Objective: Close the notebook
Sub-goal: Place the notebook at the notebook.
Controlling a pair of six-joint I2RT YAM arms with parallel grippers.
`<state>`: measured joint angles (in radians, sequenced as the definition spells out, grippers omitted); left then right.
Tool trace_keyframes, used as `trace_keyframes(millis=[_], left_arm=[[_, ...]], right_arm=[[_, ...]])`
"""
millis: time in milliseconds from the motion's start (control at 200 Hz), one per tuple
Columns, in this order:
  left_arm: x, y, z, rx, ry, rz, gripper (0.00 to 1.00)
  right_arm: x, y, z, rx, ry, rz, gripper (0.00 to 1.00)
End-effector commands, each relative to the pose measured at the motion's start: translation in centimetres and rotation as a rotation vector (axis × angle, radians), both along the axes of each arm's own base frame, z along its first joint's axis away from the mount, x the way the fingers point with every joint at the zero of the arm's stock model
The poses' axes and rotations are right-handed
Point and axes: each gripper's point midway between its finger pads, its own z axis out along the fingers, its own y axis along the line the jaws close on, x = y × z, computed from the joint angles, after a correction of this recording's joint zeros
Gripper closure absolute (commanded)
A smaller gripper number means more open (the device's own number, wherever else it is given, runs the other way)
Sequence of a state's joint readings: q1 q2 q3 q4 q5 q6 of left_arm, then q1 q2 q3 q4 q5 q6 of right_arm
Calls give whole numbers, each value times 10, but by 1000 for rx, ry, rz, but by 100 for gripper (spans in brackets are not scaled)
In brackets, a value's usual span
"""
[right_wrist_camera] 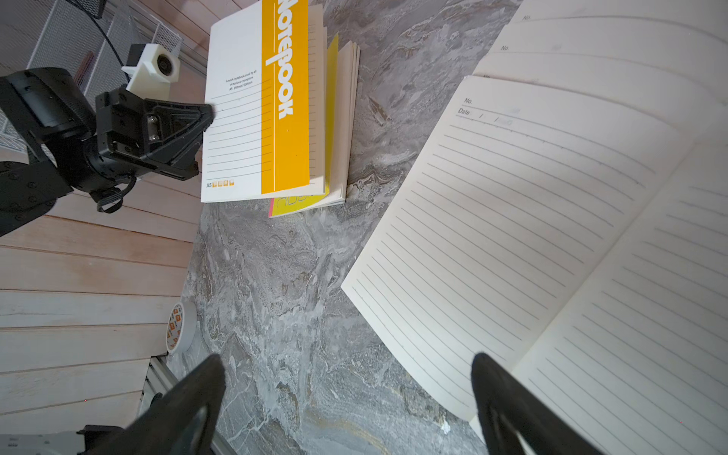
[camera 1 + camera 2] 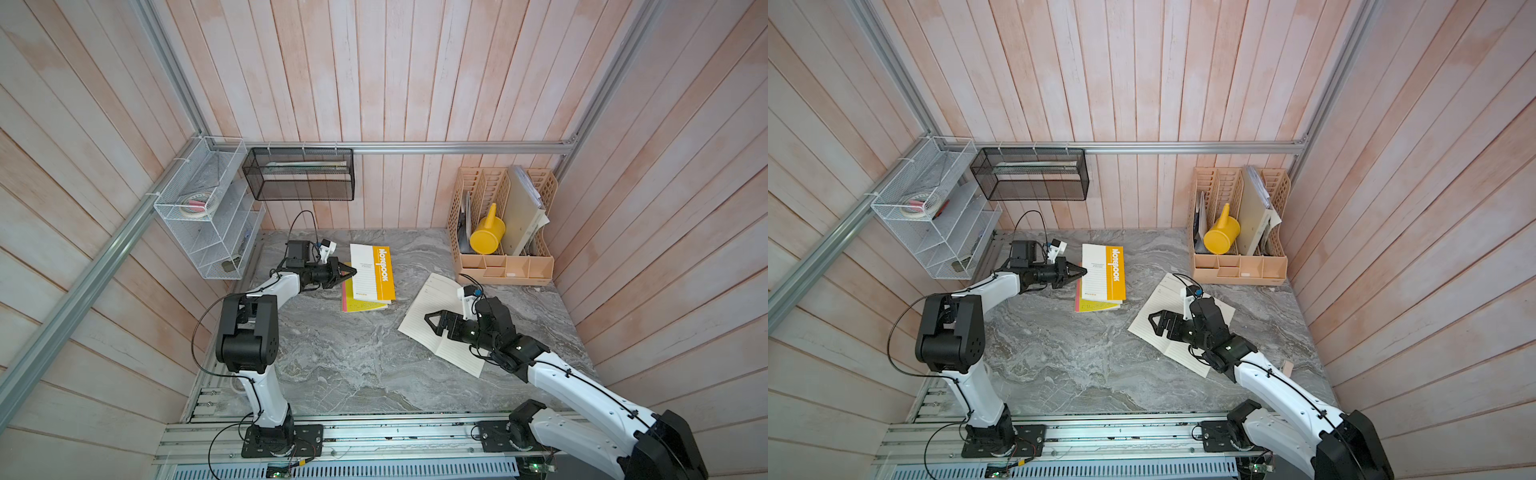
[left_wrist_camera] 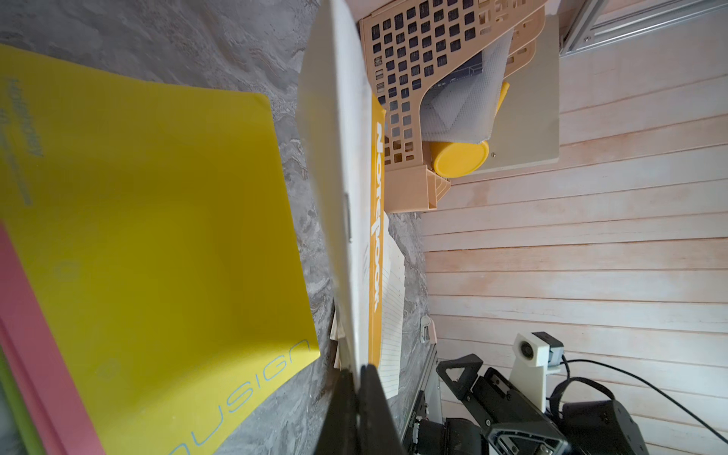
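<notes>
Clamping the raised cover edge of the white-and-orange paper notebook [image 2: 372, 270] at the rear of the grey marble tabletop [image 2: 332, 357], the left gripper [image 2: 353, 272] is closed; the right gripper [image 2: 432, 324] hangs wide open, empty.

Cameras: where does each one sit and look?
Both top views: high above, looking down at the marble table, left arm, right arm, orange notebook.
Left wrist: on the left arm, looking along the left gripper, shut on the orange notebook's cover, toward the beige organizer.
Right wrist: on the right arm, looking past the open right gripper at the open lined notebook.
Shared: both wrist views show the orange notebook.
</notes>
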<state>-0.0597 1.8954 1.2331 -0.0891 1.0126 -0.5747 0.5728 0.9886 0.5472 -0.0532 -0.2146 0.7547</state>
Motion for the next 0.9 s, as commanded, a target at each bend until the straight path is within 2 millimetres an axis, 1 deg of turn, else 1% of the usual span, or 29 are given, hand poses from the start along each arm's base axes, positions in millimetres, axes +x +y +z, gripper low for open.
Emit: trace_keyframes(millis=[0, 115, 225, 390, 535, 680, 895], left_arm=[[18, 2, 4, -1, -39, 20, 100], [25, 4, -6, -1, -21, 22, 100], [28, 7, -16, 0, 1, 24, 100], [27, 16, -34, 18, 42, 33, 100], [26, 23, -46, 22, 68, 40, 100], [27, 26, -56, 17, 95, 38, 100], [25, 25, -70, 21, 132, 25, 100]], right_arm=[[-2, -1, -5, 0, 12, 6, 2], [-2, -3, -6, -4, 18, 0, 2], [-2, -5, -8, -5, 23, -2, 2], [-4, -5, -11, -4, 30, -3, 2], [-3, -4, -11, -2, 31, 0, 2], [-3, -4, -10, 3, 31, 2, 2], [-5, -6, -12, 4, 33, -3, 2]])
